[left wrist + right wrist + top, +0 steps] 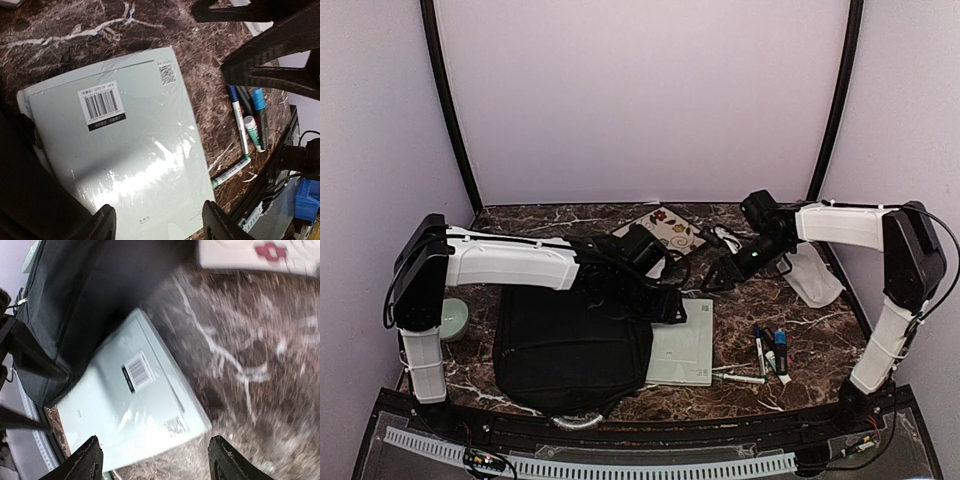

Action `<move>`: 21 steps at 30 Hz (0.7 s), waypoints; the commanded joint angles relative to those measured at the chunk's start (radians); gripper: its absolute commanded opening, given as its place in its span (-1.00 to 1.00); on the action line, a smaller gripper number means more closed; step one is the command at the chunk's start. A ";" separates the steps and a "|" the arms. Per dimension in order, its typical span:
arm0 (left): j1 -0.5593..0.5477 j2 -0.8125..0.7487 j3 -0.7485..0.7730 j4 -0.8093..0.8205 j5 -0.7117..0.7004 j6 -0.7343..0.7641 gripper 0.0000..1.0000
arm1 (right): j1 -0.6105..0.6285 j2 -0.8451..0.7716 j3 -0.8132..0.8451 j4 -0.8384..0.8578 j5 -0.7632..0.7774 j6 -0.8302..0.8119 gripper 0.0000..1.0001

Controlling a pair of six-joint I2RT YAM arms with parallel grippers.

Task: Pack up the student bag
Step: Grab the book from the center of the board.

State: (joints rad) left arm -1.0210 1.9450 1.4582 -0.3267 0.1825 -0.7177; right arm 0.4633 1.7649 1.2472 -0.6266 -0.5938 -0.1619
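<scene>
Top external: the bag point(570, 355) is lying lower left of centre, a pale book point(685, 350) touching its right edge. Left wrist: the left gripper point(160, 220) is hanging wide and empty over the book. Right wrist: the right gripper point(156, 460) is gaping too, nothing held; probably best pinching the book's free edge, keeping it flat, sliding bagward.

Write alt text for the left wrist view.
A pale green shrink-wrapped notebook, barcode side up, lies flat on a dark marble table, the black student bag at its left edge. The left gripper hangs over it, jaws open; markers lie to its right.
</scene>
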 commanded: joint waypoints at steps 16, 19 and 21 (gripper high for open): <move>-0.015 0.038 -0.063 -0.223 -0.023 -0.052 0.18 | -0.033 0.024 -0.362 0.109 -0.355 0.180 0.51; -0.020 0.047 -0.079 -0.215 -0.009 -0.057 0.18 | -0.031 0.074 -0.370 0.138 -0.382 0.199 0.52; -0.025 0.057 -0.084 -0.216 -0.004 -0.057 0.18 | -0.028 0.103 -0.373 0.178 -0.402 0.234 0.52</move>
State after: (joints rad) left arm -1.0294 1.9728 1.4181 -0.4629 0.1646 -0.7536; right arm 0.4271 1.8084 0.8894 -0.5232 -0.9619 0.0174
